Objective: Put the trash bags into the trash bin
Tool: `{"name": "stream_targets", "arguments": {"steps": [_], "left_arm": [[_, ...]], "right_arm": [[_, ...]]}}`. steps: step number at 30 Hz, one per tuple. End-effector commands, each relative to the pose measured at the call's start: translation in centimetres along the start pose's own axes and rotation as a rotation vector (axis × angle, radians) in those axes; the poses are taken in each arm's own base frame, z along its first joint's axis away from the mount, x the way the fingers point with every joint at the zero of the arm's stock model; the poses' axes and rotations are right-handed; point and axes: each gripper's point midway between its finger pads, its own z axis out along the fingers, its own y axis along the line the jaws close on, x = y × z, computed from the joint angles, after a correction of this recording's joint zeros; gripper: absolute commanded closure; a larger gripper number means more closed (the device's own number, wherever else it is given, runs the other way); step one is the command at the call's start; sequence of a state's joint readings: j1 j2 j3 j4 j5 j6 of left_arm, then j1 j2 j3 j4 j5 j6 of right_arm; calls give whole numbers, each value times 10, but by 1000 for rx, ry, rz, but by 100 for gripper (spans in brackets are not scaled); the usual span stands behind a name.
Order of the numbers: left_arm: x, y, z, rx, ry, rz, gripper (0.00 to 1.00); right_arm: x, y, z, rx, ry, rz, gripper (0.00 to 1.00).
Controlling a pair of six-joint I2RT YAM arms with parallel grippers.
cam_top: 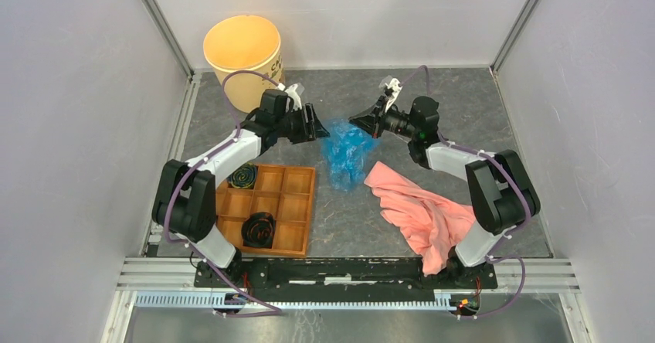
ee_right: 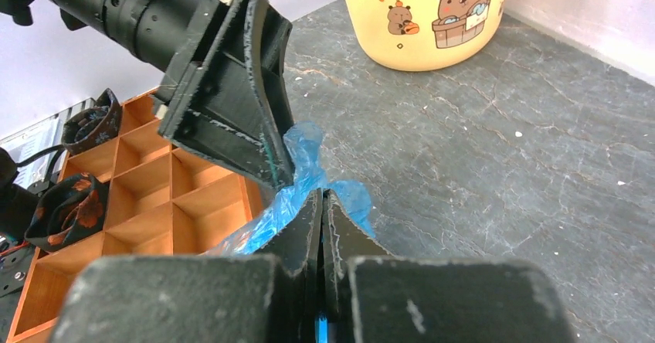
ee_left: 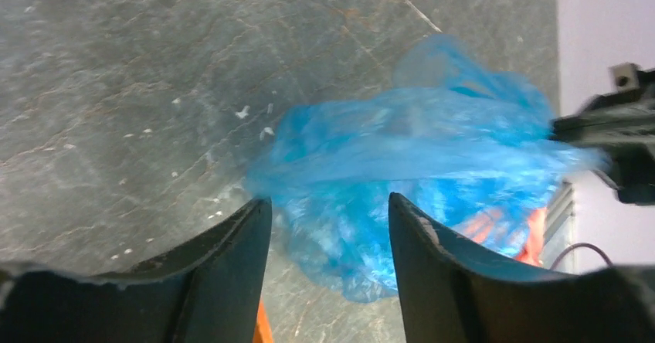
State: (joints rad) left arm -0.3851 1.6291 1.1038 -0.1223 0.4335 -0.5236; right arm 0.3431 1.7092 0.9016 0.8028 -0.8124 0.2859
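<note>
Hanging crumpled from right gripper over grey table [cam_top: 463, 103]: thin translucent light-blue plastic trash bag [cam_top: 345, 151], between grippers, outside bin. Right gripper [ee_right: 322, 196] jaws pressed together, pinching bag film. Left gripper [ee_left: 328, 202] jaws spread, bag just ahead. Round tan-yellow trash bin [cam_top: 242, 53] upright at far left, orange-yellow inside showing. Brown wooden compartment tray [cam_top: 297, 204] holds dark patterned roll [cam_top: 244, 176] in far-left cell, second dark roll [cam_top: 258, 229] in near row.

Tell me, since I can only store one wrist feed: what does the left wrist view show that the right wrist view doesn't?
Only the left wrist view shows the left gripper open, the trash bag ahead of its gap. Only the right wrist view shows the trash bin, the wooden tray's compartments and the right gripper pinched shut on bag film. Both show the bag, the grey table and the opposite arm's gripper.
</note>
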Motion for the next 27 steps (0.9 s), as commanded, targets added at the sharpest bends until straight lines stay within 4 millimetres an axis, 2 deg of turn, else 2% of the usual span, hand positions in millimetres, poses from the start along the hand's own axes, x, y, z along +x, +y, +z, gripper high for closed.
{"name": "stream_targets", "arguments": {"steps": [1,4,8,9,11,16,19,22,24,26,27], "left_arm": [[-28,5,-16,-110,-88,31,32],[-27,8,-15,-114,-90,9,26],[-22,-21,-11,159,-61,-90,25],[-22,-30,-12,243,-49,-110,26],[-21,-33,-9,290,-43,-137,30],[-16,-25,-3,264,-39,-158,39],[-18,-25,-5,261,-49,-151,52],[-30,-25,-15,210,-108,-89,79],[-47,-28,-35,158,-196,-5,94],[-66,-39,-64,127,-314,100,98],[-76,-49,-84,132,-389,167,98]], "right_arm": [[-25,11,-8,-6,-63,-96,99],[-31,13,-11,8,-84,-99,99],[-39,19,-14,-1,-115,-96,99],[-41,22,-14,-10,-125,-96,99],[-43,25,-15,-20,-137,-92,99],[-46,29,-16,-29,-154,-85,99],[-48,28,-17,-24,-159,-81,99],[-47,17,-18,54,-152,-58,99],[-41,-4,-21,186,-97,-20,97],[-44,-13,-27,267,-56,-44,90],[-51,-14,-32,305,-53,-75,83]]}}
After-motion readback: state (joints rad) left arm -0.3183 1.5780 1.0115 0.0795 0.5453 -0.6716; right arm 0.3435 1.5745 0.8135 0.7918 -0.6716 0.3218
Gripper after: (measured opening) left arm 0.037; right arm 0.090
